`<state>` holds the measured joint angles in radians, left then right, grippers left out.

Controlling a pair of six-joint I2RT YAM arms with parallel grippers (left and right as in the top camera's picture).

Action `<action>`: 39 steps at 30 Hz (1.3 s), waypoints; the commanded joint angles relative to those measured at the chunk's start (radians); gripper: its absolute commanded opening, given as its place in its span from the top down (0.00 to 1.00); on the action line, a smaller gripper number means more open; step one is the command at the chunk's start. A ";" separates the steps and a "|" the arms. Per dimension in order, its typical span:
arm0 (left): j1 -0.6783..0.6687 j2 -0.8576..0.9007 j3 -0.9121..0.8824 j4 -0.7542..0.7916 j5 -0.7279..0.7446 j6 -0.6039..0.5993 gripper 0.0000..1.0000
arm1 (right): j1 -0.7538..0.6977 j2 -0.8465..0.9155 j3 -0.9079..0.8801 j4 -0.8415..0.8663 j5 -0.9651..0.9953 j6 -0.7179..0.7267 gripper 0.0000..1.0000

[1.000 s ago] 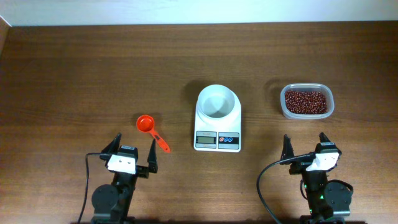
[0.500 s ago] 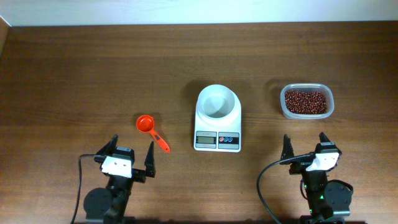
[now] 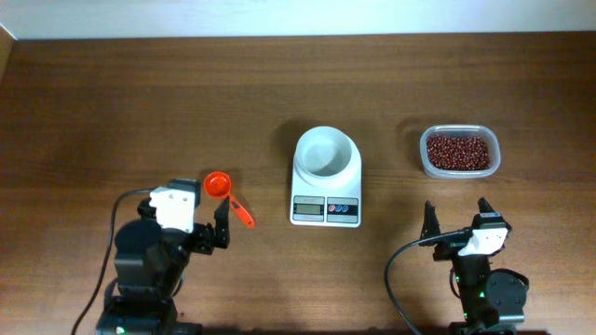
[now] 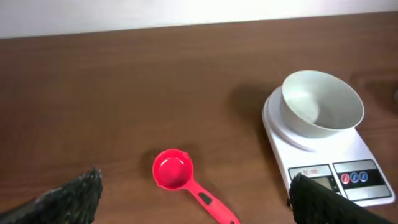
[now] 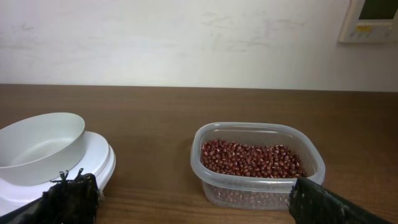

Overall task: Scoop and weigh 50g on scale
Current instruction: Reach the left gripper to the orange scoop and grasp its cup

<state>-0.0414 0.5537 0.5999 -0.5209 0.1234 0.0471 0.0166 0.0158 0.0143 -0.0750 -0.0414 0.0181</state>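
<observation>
Both claws are spread wide and hold nothing. Just ahead of the left gripper (image 4: 193, 202) lies the orange-red plastic scoop (image 3: 218, 184), flat on the wood. The right gripper (image 3: 456, 212) is near the clear tub (image 3: 460, 129) of small, glossy red-brown beans (image 3: 457, 152). Between them stands the white scale (image 3: 326, 191) with its smooth round bowl (image 3: 326, 152). The brown table (image 3: 140, 102) gives wide room behind.
</observation>
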 commanded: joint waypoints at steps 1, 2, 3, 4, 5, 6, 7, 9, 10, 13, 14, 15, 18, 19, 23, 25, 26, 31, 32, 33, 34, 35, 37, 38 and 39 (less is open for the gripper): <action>0.005 0.063 0.122 -0.016 0.011 -0.010 0.01 | 0.005 -0.007 -0.009 -0.002 0.009 -0.007 0.01; 0.005 0.077 0.145 -0.029 0.011 -0.010 0.01 | 0.005 -0.007 -0.009 -0.002 0.009 -0.007 0.01; 0.005 0.103 0.179 -0.054 0.015 -0.010 0.01 | 0.005 -0.007 -0.009 -0.002 0.009 -0.007 0.01; 0.005 0.111 0.182 -0.054 0.032 -0.010 0.01 | 0.005 -0.007 -0.009 -0.002 0.009 -0.007 0.01; 0.005 0.115 0.182 -0.055 0.047 -0.010 0.01 | 0.005 -0.007 -0.009 -0.002 0.009 -0.007 0.01; 0.005 0.124 0.182 -0.057 0.062 -0.010 0.01 | 0.005 -0.007 -0.009 -0.002 0.009 -0.007 0.01; 0.005 0.130 0.182 -0.061 0.068 -0.010 0.01 | 0.005 -0.007 -0.009 -0.002 0.009 -0.007 0.01; 0.005 0.137 0.182 -0.070 0.136 -0.010 0.01 | 0.005 -0.007 -0.009 -0.002 0.009 -0.007 0.01; 0.005 0.137 0.182 -0.076 0.180 -0.010 0.01 | 0.005 -0.007 -0.009 -0.002 0.009 -0.007 0.01; 0.005 0.137 0.182 -0.081 0.232 -0.010 0.01 | 0.005 -0.007 -0.009 -0.002 0.009 -0.007 0.01; 0.005 0.138 0.182 -0.087 0.225 -0.010 0.01 | 0.005 -0.007 -0.009 -0.002 0.009 -0.007 0.01; 0.005 0.139 0.182 -0.093 0.221 -0.010 0.01 | 0.005 -0.007 -0.009 -0.002 0.009 -0.007 0.01; 0.005 0.139 0.182 -0.132 0.153 -0.026 0.01 | 0.005 -0.007 -0.009 -0.002 0.009 -0.007 0.01; 0.005 0.139 0.182 -0.140 0.105 -0.060 0.01 | 0.005 -0.007 -0.009 -0.002 0.009 -0.007 0.01; 0.013 0.251 0.188 -0.150 -0.020 -0.269 0.00 | 0.005 -0.007 -0.009 -0.002 0.009 -0.007 0.01; 0.026 0.312 0.195 -0.150 -0.020 -0.328 0.01 | 0.005 -0.007 -0.009 -0.002 0.009 -0.007 0.01; 0.036 0.352 0.200 -0.146 -0.020 -0.369 0.00 | 0.005 -0.007 -0.009 -0.002 0.009 -0.007 0.01; 0.087 0.546 0.200 -0.130 -0.064 -0.519 0.04 | 0.005 -0.007 -0.009 -0.002 0.009 -0.007 0.01; 0.090 0.576 0.200 -0.124 -0.065 -0.521 0.10 | 0.005 -0.007 -0.009 -0.002 0.009 -0.007 0.01; 0.090 0.606 0.200 -0.117 -0.065 -0.523 0.15 | 0.005 -0.007 -0.009 -0.002 0.009 -0.007 0.01; 0.090 0.631 0.200 -0.108 -0.064 -0.532 0.17 | 0.005 -0.007 -0.009 -0.002 0.009 -0.007 0.01; 0.090 0.671 0.200 -0.092 -0.064 -0.552 0.21 | 0.005 -0.007 -0.009 -0.002 0.009 -0.007 0.01; 0.090 0.725 0.200 -0.065 -0.064 -0.579 0.25 | 0.005 -0.007 -0.009 -0.002 0.009 -0.007 0.01; 0.090 0.764 0.200 -0.038 -0.064 -0.594 0.30 | 0.005 -0.007 -0.009 -0.002 0.009 -0.007 0.01; 0.090 0.787 0.200 -0.024 -0.064 -0.603 0.33 | 0.005 -0.007 -0.009 -0.002 0.009 -0.007 0.01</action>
<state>0.0437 1.2621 0.7822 -0.5854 0.0700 -0.4911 0.0166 0.0158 0.0143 -0.0750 -0.0414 0.0181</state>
